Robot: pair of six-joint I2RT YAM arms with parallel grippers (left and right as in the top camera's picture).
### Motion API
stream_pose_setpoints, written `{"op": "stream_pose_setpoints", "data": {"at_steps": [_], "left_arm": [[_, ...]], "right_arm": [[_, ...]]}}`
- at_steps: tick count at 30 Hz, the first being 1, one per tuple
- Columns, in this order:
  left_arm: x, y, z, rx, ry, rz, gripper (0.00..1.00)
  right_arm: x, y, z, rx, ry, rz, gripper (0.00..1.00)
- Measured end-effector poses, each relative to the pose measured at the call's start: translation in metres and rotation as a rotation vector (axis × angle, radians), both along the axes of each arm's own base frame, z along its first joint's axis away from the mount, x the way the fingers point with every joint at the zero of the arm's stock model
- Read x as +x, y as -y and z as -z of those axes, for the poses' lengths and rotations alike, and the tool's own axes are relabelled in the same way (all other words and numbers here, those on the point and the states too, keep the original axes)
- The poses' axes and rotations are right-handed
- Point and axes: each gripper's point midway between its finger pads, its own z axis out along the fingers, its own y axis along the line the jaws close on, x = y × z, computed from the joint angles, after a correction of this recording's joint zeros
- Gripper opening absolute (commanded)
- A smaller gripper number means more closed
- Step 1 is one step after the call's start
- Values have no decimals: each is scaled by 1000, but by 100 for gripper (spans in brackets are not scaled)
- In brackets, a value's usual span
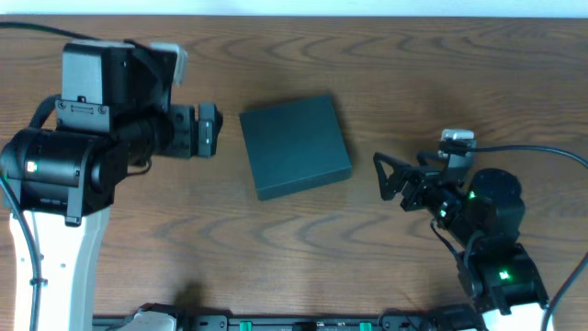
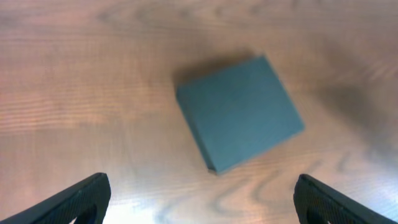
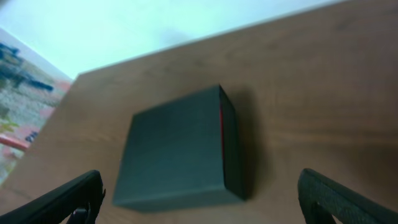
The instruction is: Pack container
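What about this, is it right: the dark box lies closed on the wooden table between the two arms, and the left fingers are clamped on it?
Not quite. The left fingers stand wide open and hold nothing; the box lies apart from them, as the left wrist view shows. The rest holds: the box is closed, on the table, between the two arms.

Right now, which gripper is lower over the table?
The right gripper: its camera sees the box from a low slant, side wall showing; the left gripper looks down on its lid.
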Motion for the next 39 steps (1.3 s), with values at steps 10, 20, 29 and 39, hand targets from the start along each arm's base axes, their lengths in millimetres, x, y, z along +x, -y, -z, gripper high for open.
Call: {"op": "stream_pose_setpoints", "data": {"at_steps": [10, 20, 29, 39], "left_arm": [[-18, -3, 13, 15, -89, 0, 95], [-18, -3, 13, 15, -89, 0, 95], [-15, -14, 6, 61, -38, -40, 95], [-19, -69, -13, 128, 307, -259, 95]], "right_arm": [[-28, 4, 55, -47, -262, -6, 99], [-37, 6, 69, -59, -334, -7, 99], [-37, 6, 69, -59, -334, -7, 99], [-37, 6, 69, -59, -338, -7, 99]]}}
